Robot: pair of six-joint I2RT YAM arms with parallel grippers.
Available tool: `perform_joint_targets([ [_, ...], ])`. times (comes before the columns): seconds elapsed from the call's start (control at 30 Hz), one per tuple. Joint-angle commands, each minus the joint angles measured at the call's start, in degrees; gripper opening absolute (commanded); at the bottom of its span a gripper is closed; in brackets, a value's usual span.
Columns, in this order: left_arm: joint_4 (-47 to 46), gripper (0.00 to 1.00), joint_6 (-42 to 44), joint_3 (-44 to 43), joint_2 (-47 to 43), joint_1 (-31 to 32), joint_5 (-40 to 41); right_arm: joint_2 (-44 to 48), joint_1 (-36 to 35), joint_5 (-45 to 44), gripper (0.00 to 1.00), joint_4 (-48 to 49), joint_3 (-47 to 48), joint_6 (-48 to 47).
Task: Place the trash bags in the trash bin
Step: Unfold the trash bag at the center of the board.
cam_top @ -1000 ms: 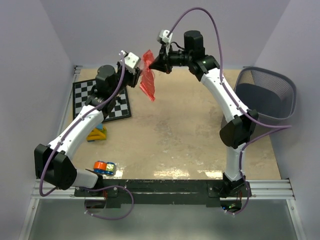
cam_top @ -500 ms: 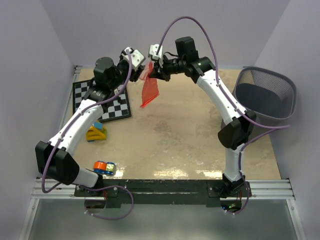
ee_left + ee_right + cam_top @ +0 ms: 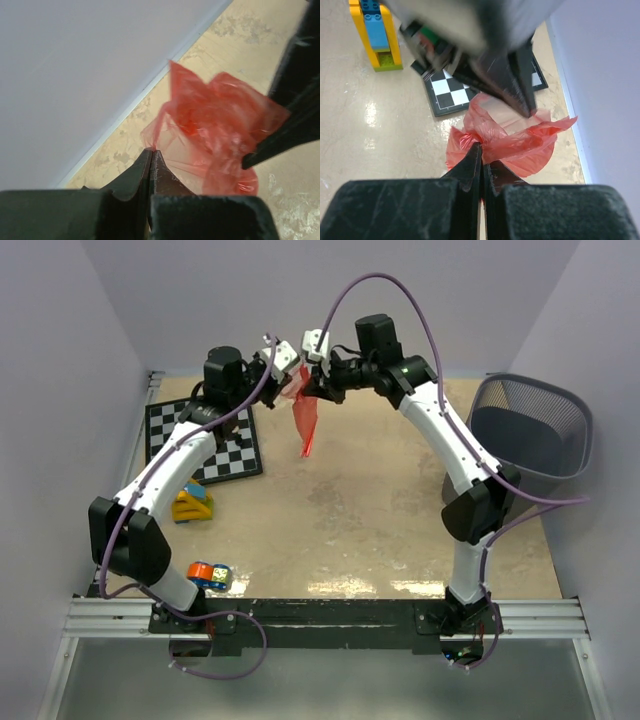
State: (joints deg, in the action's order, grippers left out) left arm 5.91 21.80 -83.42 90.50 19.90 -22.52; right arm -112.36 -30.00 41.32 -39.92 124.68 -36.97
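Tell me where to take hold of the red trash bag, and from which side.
Pinch the trash bag at its bunched top edge, coming in level from either side: the thin film hangs limp below, so only a gathered fold gives the jaws something to bite. The left pincer is shut on a corner tip, the right pincer on the crumpled top.

Right wrist view: the left arm's fingers (image 3: 512, 87) are blurred, covering part of the checkerboard (image 3: 447, 94); the top edge crops the yellow block toy (image 3: 394, 47).
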Motion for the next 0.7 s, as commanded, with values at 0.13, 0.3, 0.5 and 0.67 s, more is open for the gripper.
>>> perform_joint_targets([
  [0.13,-19.79,0.00,-13.71,7.56,-7.17,-3.20,15.91,7.14,-0.24,-3.70,0.00,-0.94,-7.42,5.68],
  [0.3,-20.59,0.00,-15.56,8.71,-8.05,-3.64,18.92,7.94,-0.24,-5.72,0.00,-3.32,-9.55,6.21],
  [0.5,-20.85,0.00,-17.40,11.26,-9.55,-3.82,23.74,9.17,0.38,-7.13,0.00,-3.58,-11.30,7.17],
  [0.67,-19.54,0.00,-24.23,13.45,-12.01,-4.34,25.43,11.80,1.17,-6.95,0.00,2.54,-15.51,20.31],
])
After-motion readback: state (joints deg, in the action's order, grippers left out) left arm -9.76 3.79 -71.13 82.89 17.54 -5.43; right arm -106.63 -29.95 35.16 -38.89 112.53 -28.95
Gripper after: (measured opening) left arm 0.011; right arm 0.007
